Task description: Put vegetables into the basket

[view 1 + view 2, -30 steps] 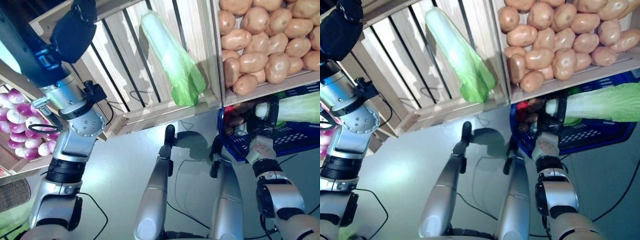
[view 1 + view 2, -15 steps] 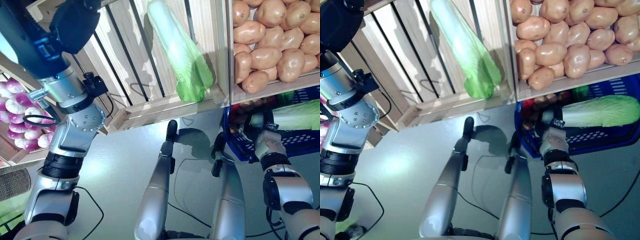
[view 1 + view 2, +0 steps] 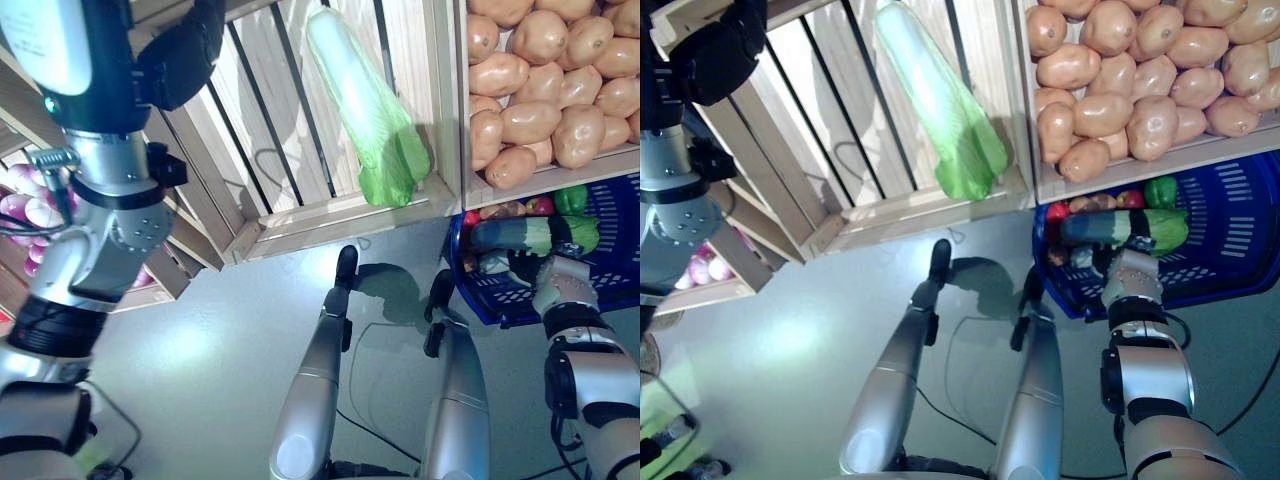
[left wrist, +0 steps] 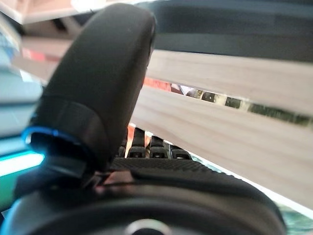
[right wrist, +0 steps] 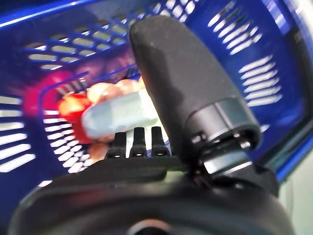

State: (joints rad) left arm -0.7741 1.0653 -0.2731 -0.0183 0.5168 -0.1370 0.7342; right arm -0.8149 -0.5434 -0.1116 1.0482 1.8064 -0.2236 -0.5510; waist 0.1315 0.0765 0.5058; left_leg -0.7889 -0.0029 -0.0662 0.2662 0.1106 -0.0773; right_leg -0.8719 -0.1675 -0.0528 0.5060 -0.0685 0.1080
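A blue plastic basket (image 3: 1230,200) stands on the floor under the shelf at the right. A long napa cabbage (image 3: 1120,228) lies across the vegetables in it, its pale stalk (image 5: 117,115) just past my right hand's fingers. My right hand (image 3: 560,285) hovers at the basket's near rim, fingers straight and thumb (image 5: 190,88) standing clear of the cabbage. A second napa cabbage (image 3: 370,110) leans in the wooden crate (image 3: 300,225). My left hand (image 3: 185,50) is raised at the upper left beside the crate's slats, open and holding nothing.
A crate of potatoes (image 3: 540,90) sits above the basket. Purple-white onions (image 3: 20,190) fill a bin at the far left. A red tomato (image 5: 71,107) and a green pepper (image 3: 1160,190) lie in the basket. Grey floor spreads below the shelf.
The cabbage came down with my right hand and now rests inside the basket, free of the thumb. My left arm swung further left. The camera shifted.
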